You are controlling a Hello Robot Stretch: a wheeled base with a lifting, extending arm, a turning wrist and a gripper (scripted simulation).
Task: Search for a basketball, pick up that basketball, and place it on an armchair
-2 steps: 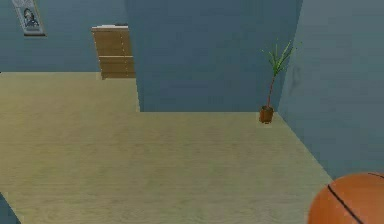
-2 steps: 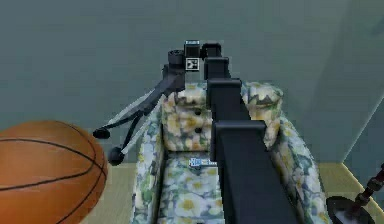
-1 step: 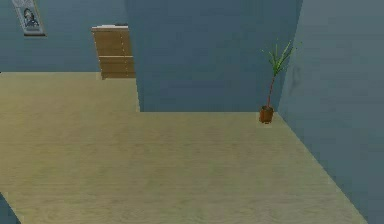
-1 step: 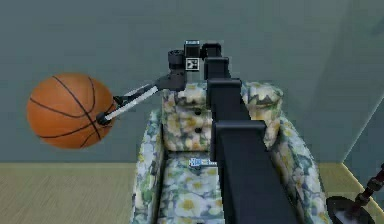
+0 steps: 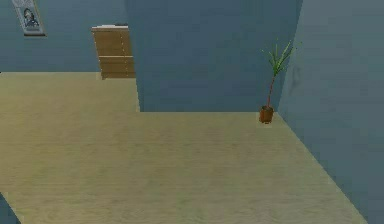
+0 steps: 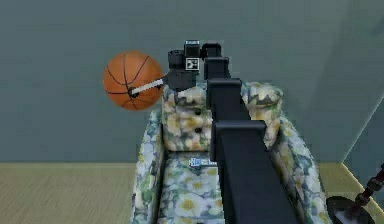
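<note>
- The arm rises as a dark square bar from the arm side view's bottom edge, crossing in front of the armchair.
- A dark thin stand with a rounded foot sits at that view's lower right corner, on the tan floor.
- The armchair has a flowered cover in cream, green and yellow and faces the camera. A small pale flat thing lies on its seat.
- Two white squares with black marks stand at the arm's far end, above the chair's back.
- The gripper reaches left from there and holds the basketball. How its fingers are set cannot be told.
- The basketball hangs in the air up and left of the chair's back, clear of the chair, with the grey-blue wall behind it. It is orange with dark seams. Being round, it has no long axis or pointing direction.
- In the forward view, tan wood floor spreads ahead.
- A thin-leaved plant in a brown pot stands at the foot of a blue wall, in the corner on the right.
- Farther back on the left are a wooden cabinet with drawers and a framed picture on the wall.
</note>
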